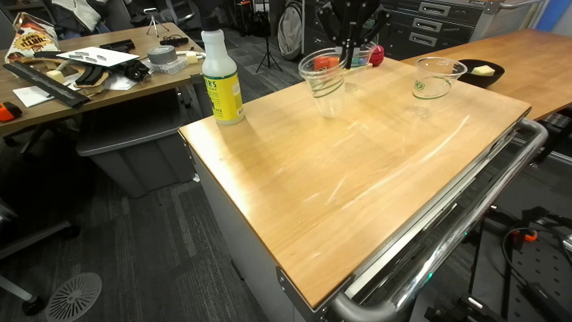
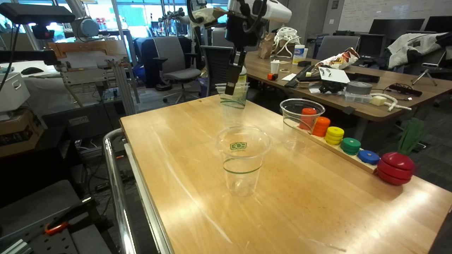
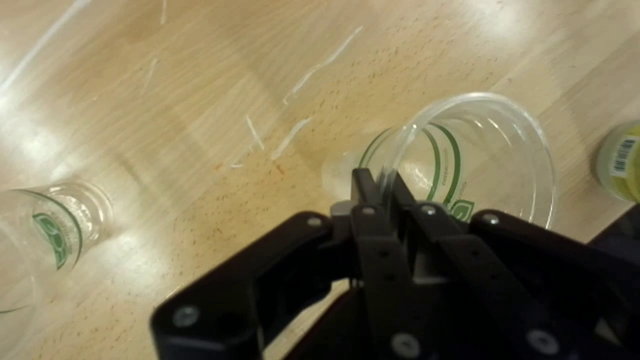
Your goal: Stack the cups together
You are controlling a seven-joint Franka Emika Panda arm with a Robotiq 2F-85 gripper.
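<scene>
The cups are clear plastic tumblers. Two appear nested [image 1: 328,98], also in an exterior view [image 2: 232,113], with doubled rims and green bands; they look slightly tilted. My gripper [image 1: 348,62] is shut on their rim, clearest in the wrist view [image 3: 382,182], where the nested cups [image 3: 500,155] lie right of the fingertips. Whether their base touches the table is hard to tell. A single cup [image 1: 435,85] stands upright nearer the handle side, also in an exterior view [image 2: 243,176]. Another cup [image 2: 296,130] stands beside the toy. One cup [image 3: 65,225] is partly visible at the wrist view's left.
A yellow-labelled bottle [image 1: 225,94] stands at the table's corner, also in the wrist view [image 3: 622,162]. A wooden toy with coloured rings [image 2: 333,135] and a red ball-shaped piece [image 2: 395,169] lie along one edge. A metal handle bar [image 1: 447,250] runs along the opposite edge.
</scene>
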